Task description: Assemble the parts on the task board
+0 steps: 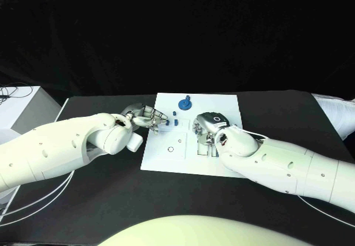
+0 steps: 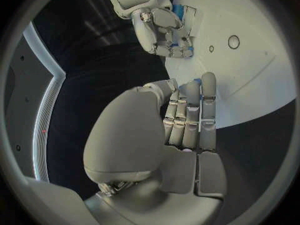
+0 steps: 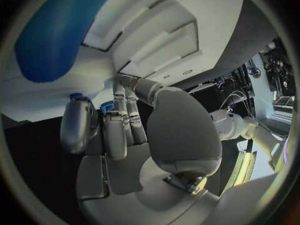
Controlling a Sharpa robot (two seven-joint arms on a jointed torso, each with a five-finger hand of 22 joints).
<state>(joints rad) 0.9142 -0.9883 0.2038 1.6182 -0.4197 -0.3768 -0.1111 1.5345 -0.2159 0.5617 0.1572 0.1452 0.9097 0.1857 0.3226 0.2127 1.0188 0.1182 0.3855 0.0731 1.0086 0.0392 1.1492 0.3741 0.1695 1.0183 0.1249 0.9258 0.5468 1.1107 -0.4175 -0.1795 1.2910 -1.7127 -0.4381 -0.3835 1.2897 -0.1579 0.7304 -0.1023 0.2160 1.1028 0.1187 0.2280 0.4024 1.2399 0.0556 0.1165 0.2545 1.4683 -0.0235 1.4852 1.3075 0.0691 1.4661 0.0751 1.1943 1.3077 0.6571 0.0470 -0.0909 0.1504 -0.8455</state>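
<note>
We saw both robot hands, L [image 1: 148, 119] & R [image 1: 209, 128], curled over the board [image 1: 170, 154], grips unclear; blue part [image 1: 185, 104] could get knocked.

The task board [image 1: 166, 159] lies in the middle of the bench [image 1: 89, 205]. A round part [image 1: 185, 104] stands near the board's far edge, a little left of its midline. Nearer, at the board's left edge, the left robot hand [image 1: 148, 119] rests, with small parts [image 1: 174, 122] just to its right. The right robot hand [image 1: 209, 129] sits on the board right of centre, over the recessed slots [image 1: 207, 149]. A small circle is marked on the board's near left part.
</note>
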